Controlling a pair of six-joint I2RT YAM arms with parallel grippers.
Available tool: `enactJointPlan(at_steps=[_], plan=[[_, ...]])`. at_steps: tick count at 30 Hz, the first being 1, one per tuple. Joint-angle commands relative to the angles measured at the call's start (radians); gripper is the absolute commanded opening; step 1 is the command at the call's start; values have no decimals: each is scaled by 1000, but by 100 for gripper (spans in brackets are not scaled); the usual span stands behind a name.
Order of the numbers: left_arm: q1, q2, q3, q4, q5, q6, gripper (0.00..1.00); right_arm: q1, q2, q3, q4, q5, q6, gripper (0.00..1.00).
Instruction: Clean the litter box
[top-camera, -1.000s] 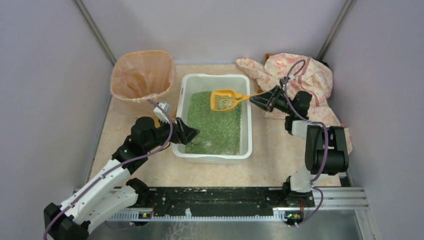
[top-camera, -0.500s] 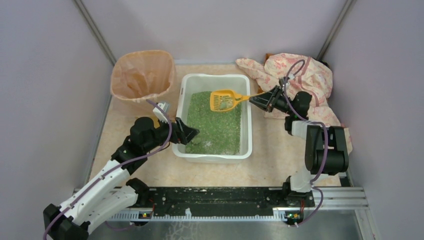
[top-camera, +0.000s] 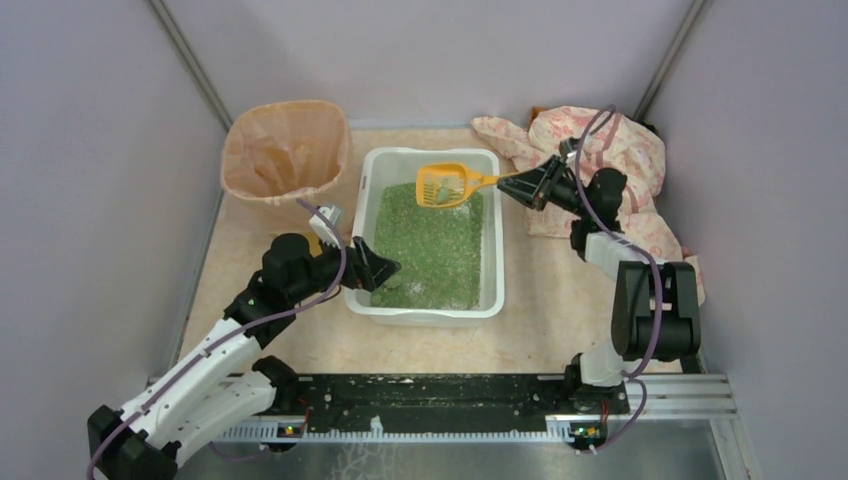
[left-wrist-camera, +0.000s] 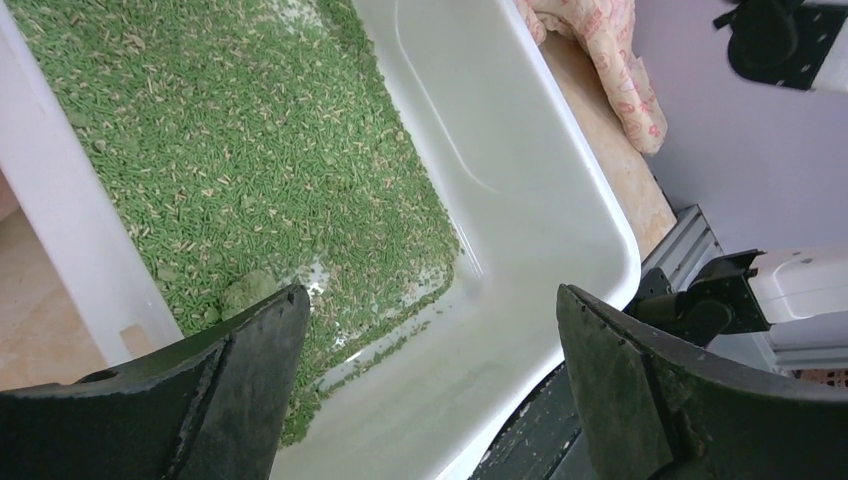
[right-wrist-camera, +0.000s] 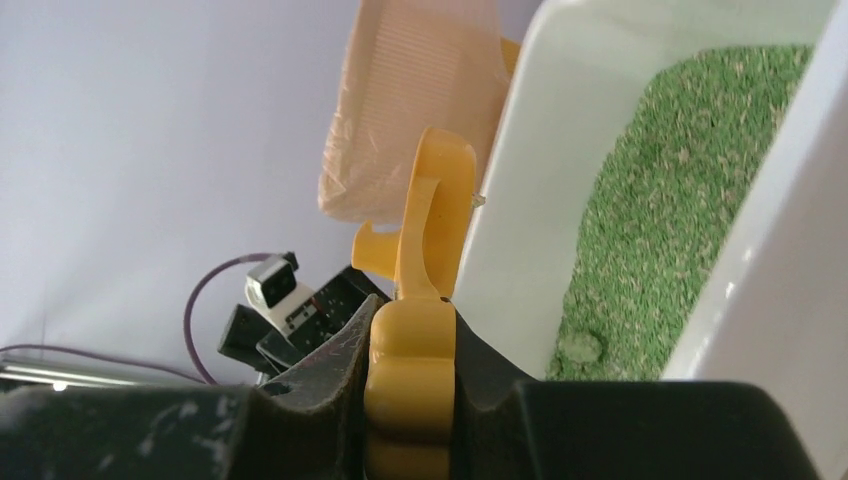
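Observation:
The white litter box (top-camera: 492, 265) holds green litter (top-camera: 430, 240) and sits mid-table. My right gripper (top-camera: 510, 185) is shut on the handle of the orange-yellow slotted scoop (top-camera: 445, 185), holding it lifted over the box's far end; the handle (right-wrist-camera: 410, 390) is clamped between the jaws. A little green shows in the scoop head. My left gripper (top-camera: 378, 268) is open and empty, straddling the box's near left rim (left-wrist-camera: 60, 230). A green clump (left-wrist-camera: 245, 293) lies in the litter near the left jaw; it also shows in the right wrist view (right-wrist-camera: 582, 347).
A round bin with a peach bag (top-camera: 287, 150) stands left of the box's far end. A pink floral cloth (top-camera: 610, 160) is bunched at the far right. The metal base rail (top-camera: 430, 400) runs along the near edge. Grey walls enclose three sides.
My right gripper has raised the scoop out of the litter and moved it toward the box's far end. The left arm has not moved.

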Motion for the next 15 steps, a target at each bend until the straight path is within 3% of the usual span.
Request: enactJointPlan(at_steps=[1,9,15], plan=[[-2,3,-8,10,41,-6,99,21,-57,183,-142,60,-55,0],[-2,-69,-33,6,-28,6,99,134,22,471,-296,125,-95,0],[-2,-86,-16,-27,-20,4,99,280,131,770,-514,174,-207,0]])
